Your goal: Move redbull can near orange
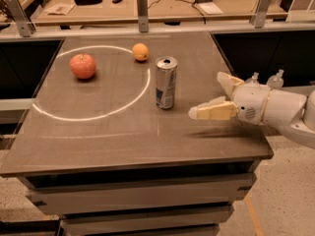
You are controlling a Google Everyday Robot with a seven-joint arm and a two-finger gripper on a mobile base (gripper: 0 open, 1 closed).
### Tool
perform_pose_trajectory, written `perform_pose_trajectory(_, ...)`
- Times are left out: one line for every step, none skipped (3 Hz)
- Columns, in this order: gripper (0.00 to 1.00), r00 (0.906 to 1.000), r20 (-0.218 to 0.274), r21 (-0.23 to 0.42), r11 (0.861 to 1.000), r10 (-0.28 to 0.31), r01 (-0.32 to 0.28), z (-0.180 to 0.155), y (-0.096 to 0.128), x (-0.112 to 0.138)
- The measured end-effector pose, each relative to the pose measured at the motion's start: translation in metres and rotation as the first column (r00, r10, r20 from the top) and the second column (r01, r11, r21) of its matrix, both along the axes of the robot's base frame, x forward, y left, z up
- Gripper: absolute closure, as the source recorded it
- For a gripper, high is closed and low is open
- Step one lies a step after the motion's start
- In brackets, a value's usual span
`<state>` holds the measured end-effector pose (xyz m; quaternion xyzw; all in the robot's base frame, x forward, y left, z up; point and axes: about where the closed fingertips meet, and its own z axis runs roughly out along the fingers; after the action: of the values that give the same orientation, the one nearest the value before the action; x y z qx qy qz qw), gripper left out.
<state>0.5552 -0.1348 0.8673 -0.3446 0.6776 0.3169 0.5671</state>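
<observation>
Matte tabletop, slim metal redbull can, cream pincer seemingly spread nearby
</observation>
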Motion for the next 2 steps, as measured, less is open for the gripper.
perform_pose_trajectory(0.0,0.9997,-0.026,-0.041,0.999,-0.006,0.005,-0.007,0.012,0.023)
perform_pose_trajectory(0.0,0.9972,-0.068,-0.06,0.998,-0.032,0.028,-0.009,0.026,0.042)
